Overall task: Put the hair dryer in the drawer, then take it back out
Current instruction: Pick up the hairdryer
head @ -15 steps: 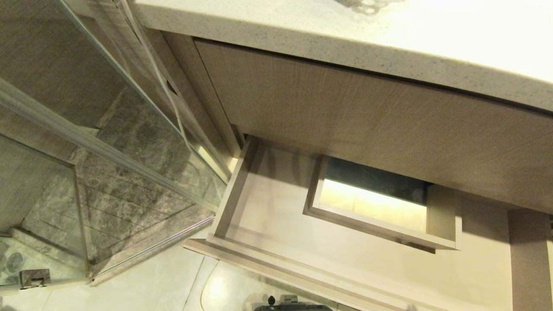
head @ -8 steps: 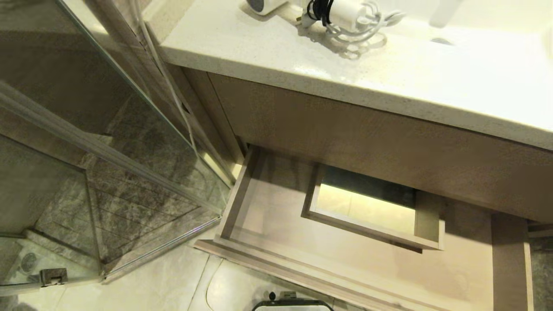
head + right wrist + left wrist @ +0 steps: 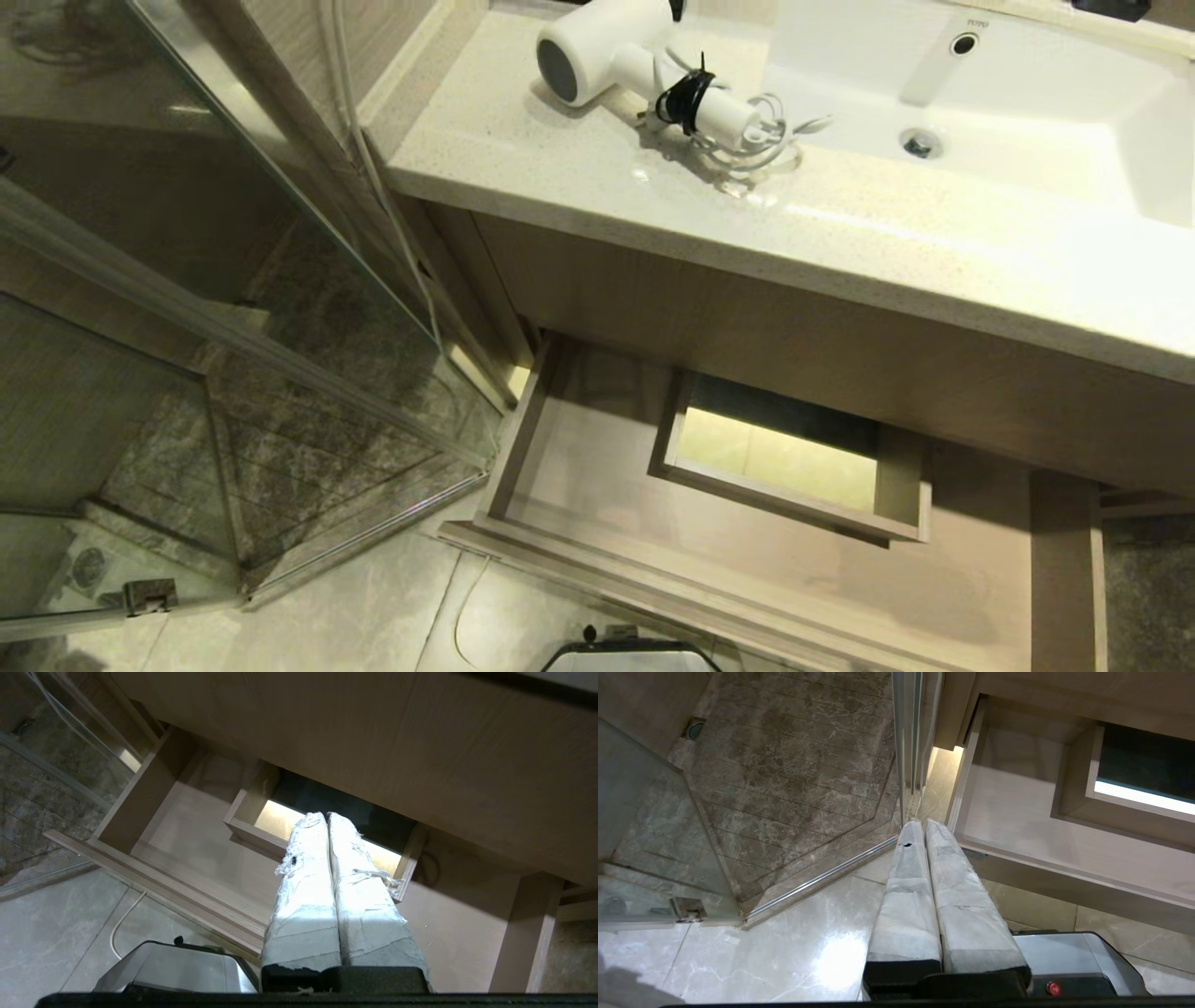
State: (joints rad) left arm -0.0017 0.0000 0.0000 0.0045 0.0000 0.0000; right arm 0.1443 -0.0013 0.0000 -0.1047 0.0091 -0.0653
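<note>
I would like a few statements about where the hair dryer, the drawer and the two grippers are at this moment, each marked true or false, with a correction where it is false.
1. The hair dryer lies on the countertop beside the sink. True.
2. The drawer is closed. False: it stands pulled open below the counter.
3. The hair dryer's cord is bundled with a black tie. True.
4. The right gripper holds the hair dryer. False: it is shut on nothing, above the drawer.
5. The left gripper is open. False: its fingers are together, empty.
</note>
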